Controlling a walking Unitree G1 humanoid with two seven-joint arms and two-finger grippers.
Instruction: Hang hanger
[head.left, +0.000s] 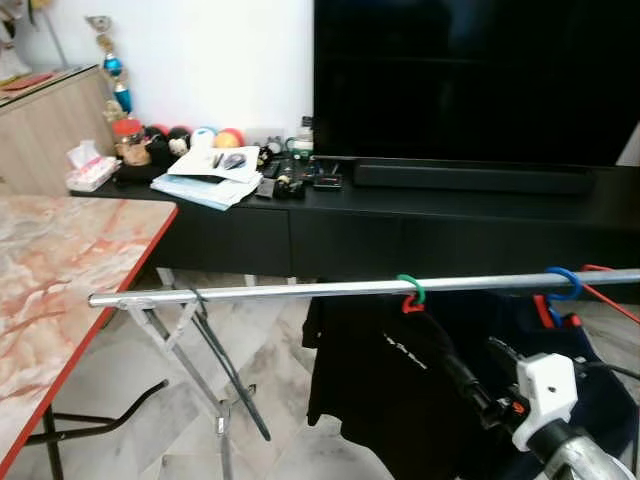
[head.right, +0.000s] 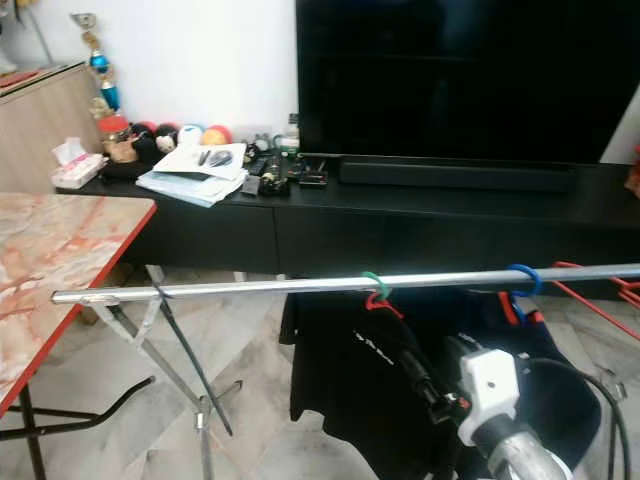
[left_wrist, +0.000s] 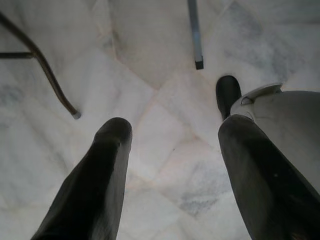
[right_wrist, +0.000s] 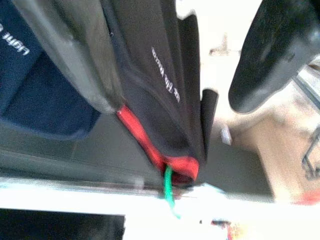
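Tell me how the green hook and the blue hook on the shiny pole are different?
The green hook sits near the middle of the pole; the blue hook sits further toward the robot's right. The green hook carries a black shirt on a red hanger; the blue hook carries a dark blue garment. The right gripper reaches toward the black shirt, not the blue one. Both hooks curl over the same pole.

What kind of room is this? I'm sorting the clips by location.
Likely a home living room: a large TV on a low black console, a marble-tiled floor, and a laundry rail with hung shirts.
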